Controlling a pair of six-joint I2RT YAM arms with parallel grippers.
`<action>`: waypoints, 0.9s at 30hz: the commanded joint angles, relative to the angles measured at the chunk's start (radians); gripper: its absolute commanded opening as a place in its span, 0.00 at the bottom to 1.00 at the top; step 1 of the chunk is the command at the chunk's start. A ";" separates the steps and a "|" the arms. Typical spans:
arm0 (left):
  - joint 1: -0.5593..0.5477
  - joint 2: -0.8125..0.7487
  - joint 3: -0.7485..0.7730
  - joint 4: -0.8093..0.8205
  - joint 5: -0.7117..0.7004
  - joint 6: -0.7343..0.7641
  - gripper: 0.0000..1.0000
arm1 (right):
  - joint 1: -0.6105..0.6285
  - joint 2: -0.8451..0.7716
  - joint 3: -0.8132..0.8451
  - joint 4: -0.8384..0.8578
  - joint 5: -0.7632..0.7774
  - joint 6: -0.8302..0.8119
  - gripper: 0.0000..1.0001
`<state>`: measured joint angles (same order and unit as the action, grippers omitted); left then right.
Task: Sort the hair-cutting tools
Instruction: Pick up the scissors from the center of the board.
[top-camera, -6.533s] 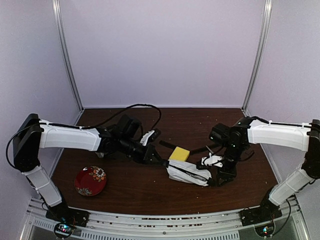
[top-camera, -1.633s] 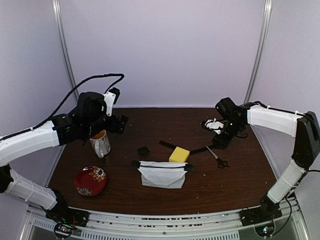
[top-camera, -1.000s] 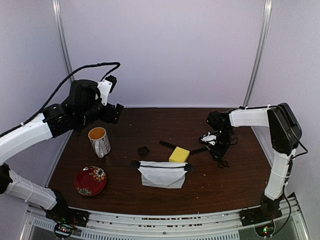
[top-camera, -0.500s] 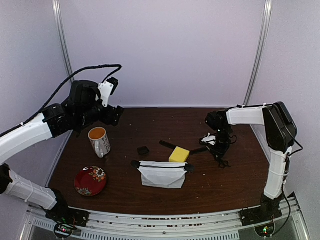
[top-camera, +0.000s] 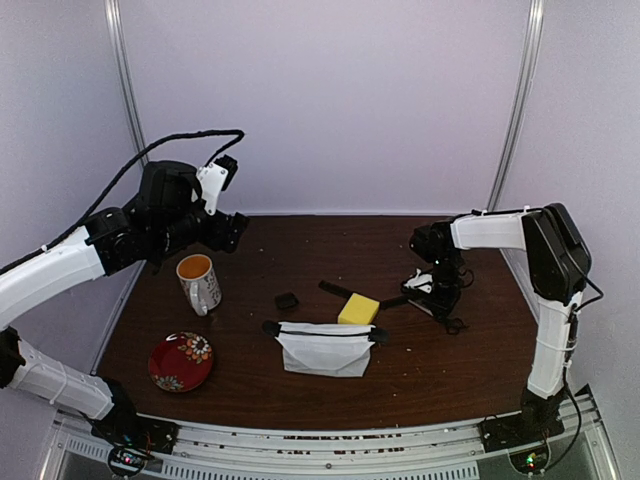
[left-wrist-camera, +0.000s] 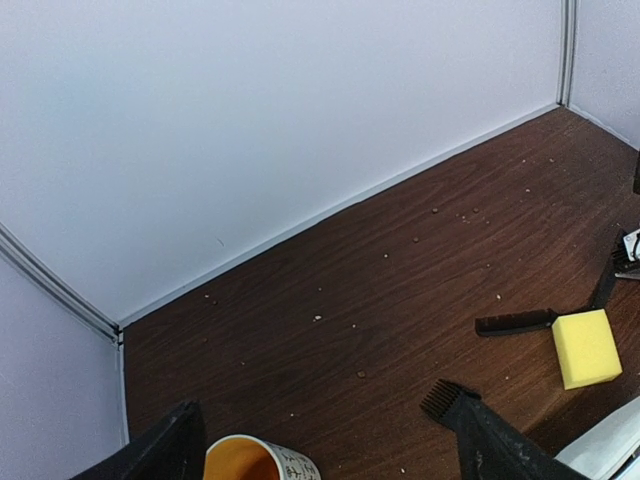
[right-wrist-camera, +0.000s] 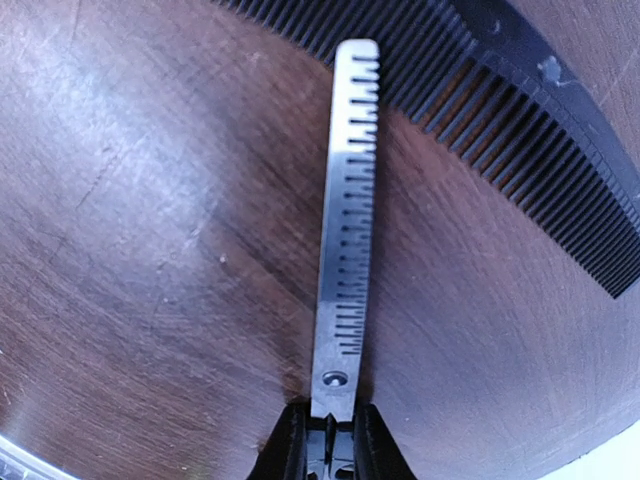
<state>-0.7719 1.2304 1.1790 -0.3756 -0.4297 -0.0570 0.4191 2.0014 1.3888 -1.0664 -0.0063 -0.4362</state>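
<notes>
My right gripper (top-camera: 443, 300) points down at the table on the right, shut on a pair of scissors (top-camera: 451, 324) near their pivot. In the right wrist view the toothed silver blade (right-wrist-camera: 345, 230) runs up from between my fingers (right-wrist-camera: 288, 452), its tip over a black comb (right-wrist-camera: 500, 110). A second black comb (top-camera: 334, 289) and a small black square piece (top-camera: 287, 300) lie mid-table. My left gripper (top-camera: 226, 228) hangs open high at the back left, holding nothing; its wrist view shows the comb (left-wrist-camera: 515, 322) and the toothed black piece (left-wrist-camera: 441, 396).
A yellow sponge (top-camera: 358, 308) sits behind a white zip pouch (top-camera: 325, 348) at mid-table. A patterned mug (top-camera: 200, 283) stands at the left below my left gripper, and a red plate (top-camera: 181, 361) lies at the front left. Crumbs dot the wood.
My right gripper has closed its fingers in on the scissors while staying low over the table. The left arm has risen and moved away to the left, and its gripper has opened.
</notes>
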 joint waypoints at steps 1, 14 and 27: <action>0.006 -0.009 0.033 0.004 0.011 0.017 0.90 | -0.006 -0.012 -0.040 -0.029 -0.014 -0.007 0.10; -0.003 0.025 0.037 0.000 0.156 0.071 0.82 | -0.006 -0.241 -0.103 -0.074 -0.183 -0.009 0.07; -0.371 0.031 -0.202 0.253 0.201 0.542 0.61 | 0.027 -0.320 -0.142 -0.145 -0.519 -0.076 0.06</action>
<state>-1.0584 1.2228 1.0138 -0.2371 -0.2905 0.2897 0.4335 1.7367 1.2613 -1.1690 -0.3962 -0.4793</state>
